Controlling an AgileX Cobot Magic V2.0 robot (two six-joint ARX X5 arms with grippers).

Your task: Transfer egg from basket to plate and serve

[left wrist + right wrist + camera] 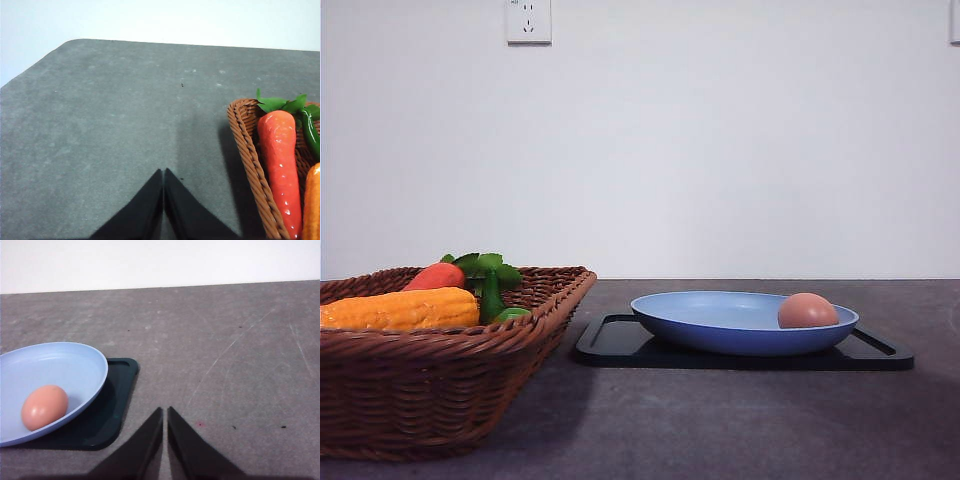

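While the dark grey table (740, 430) takes up the whole lower half of the front view under a plain white wall (720, 150), the biggest thing on it is the basket (440, 390), dark brown wicker, at the left of that view, near the front edge. Next in size is the black tray (620, 345), flat, to the right of the basket and apart from it, with the plate (720, 325) sitting on top of it; light blue, shallow, its rim overhanging the tray corner in the right wrist view. Inside the basket: an orange corn cob (405, 310) lying lengthwise at the front, a red-orange carrot (435, 276) behind it with green leaves (485, 265), and a green pepper-like piece (510, 314) beside the cob, partly hidden, can't name it surely. The egg (807, 311) is on the plate, not in the basket; brown-pink, resting on the plate's inner slope near the right rim in the front view, touching the plate only. Left gripper (163, 200) hangs over bare table just beside the basket's corner, black fingers (145, 215) pressed together, nothing between them. Right gripper (165, 437) is over bare table beside the tray corner, near the plate, not touching either; its fingers (187, 450) nearly together with only a thin slit between, empty. Smallest: a white wall socket (528, 20) high on the wall, plus some scratches on the table in the right wrist view.
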